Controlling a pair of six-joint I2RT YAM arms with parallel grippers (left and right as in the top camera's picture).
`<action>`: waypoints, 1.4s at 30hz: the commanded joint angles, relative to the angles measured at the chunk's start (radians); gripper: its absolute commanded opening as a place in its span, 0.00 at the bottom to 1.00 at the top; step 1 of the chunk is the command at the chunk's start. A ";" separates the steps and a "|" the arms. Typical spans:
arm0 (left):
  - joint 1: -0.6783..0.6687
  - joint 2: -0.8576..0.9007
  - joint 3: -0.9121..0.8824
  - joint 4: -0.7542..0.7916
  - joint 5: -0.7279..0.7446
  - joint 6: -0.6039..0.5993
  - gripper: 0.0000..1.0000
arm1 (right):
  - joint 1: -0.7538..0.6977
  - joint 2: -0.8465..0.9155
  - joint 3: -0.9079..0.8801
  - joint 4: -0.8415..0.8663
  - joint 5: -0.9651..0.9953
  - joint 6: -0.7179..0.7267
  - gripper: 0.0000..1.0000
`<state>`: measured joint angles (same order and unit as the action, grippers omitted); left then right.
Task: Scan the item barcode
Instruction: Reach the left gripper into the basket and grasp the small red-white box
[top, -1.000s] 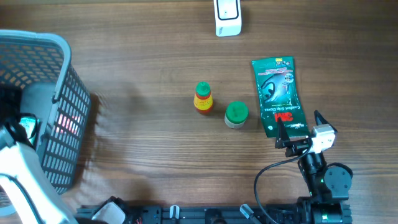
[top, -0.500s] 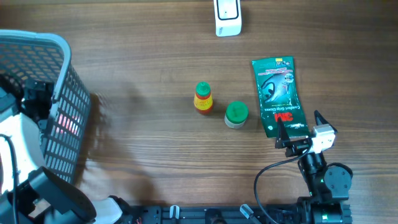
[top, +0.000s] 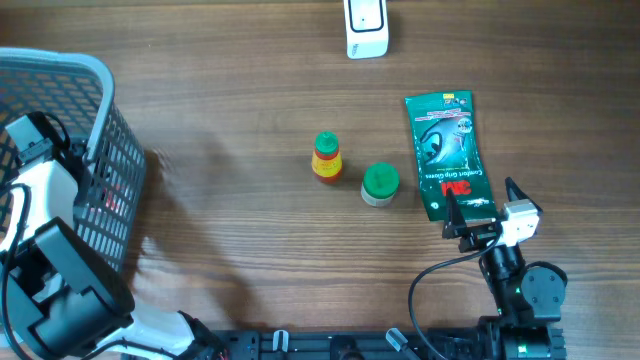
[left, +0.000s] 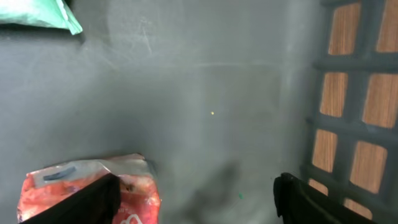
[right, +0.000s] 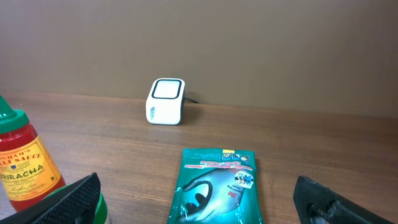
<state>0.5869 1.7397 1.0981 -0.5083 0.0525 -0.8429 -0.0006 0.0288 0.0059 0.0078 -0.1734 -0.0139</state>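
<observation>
My left pincer spread wide over the red packet inside the basket at the table's left edge, my right pincer gaping above the green pouch toward the right edge, I'd pinch its near end flat, barcode facing the far-edge scanner.

Scanner behind bottle, basket far left.

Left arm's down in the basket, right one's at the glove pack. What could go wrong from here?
1. The left pincer is open low in the basket, one finger beside the red packet; lifting out could snag it or the grid wall.
2. The glove pack lies flat; the open right pincer may just push it toward the green-lidded jar and sriracha bottle.
</observation>
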 joint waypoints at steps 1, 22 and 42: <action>-0.009 0.044 -0.004 0.006 0.051 -0.002 0.59 | 0.004 -0.004 -0.001 0.003 0.017 -0.012 1.00; 0.011 -0.347 0.224 -0.192 -0.021 0.051 0.13 | 0.004 -0.004 -0.001 0.003 0.017 -0.012 1.00; -0.002 0.124 0.224 -0.295 -0.072 0.325 1.00 | 0.004 -0.004 -0.001 0.003 0.017 -0.012 1.00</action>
<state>0.5896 1.8145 1.3231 -0.8116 -0.0292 -0.6022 -0.0006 0.0288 0.0059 0.0078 -0.1734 -0.0139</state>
